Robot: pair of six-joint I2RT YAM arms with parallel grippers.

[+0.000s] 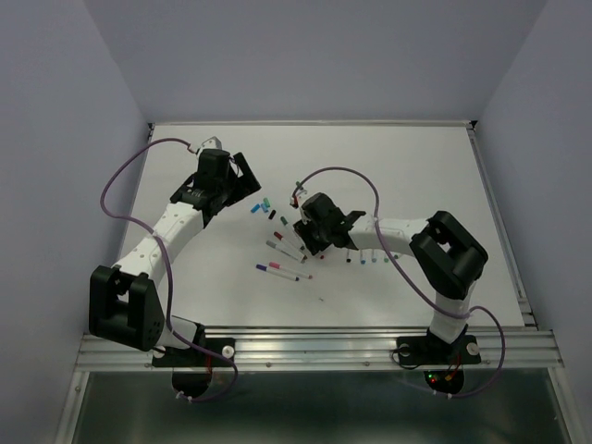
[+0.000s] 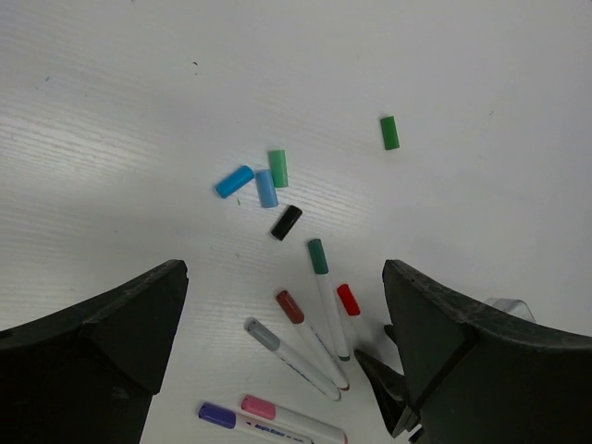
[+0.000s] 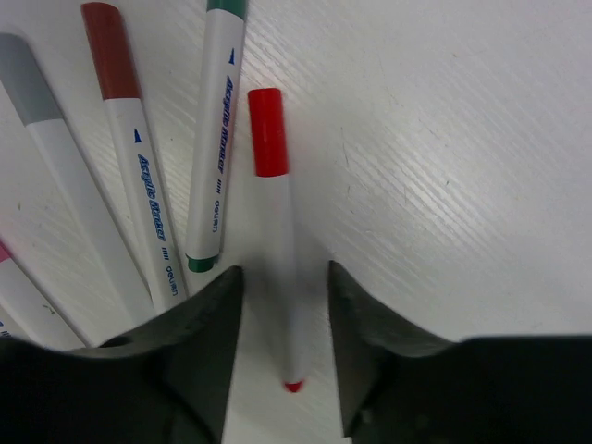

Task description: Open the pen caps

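Note:
My right gripper (image 3: 285, 310) is open, low over the table, its jaws on either side of a white pen barrel with a red cap (image 3: 269, 132), gaps showing on both sides. Beside it lie pens with green (image 3: 226, 6), brown (image 3: 108, 48) and grey (image 3: 23, 79) caps. My left gripper (image 2: 285, 273) is open and empty, held above the table. Below it lie loose caps: blue (image 2: 234, 181), light blue (image 2: 266, 188), green (image 2: 277, 168), black (image 2: 286, 222) and another green (image 2: 389, 132). In the top view the right gripper (image 1: 307, 236) sits at the pen cluster (image 1: 282, 250) and the left gripper (image 1: 239, 178) is up and to the left of it.
Pink-capped (image 2: 259, 407) and purple-capped (image 2: 218, 415) pens lie nearest the table's front. Several more pens lie in a row under the right forearm (image 1: 365, 260). The white table (image 1: 416, 166) has a raised rail at its right edge (image 1: 499, 222).

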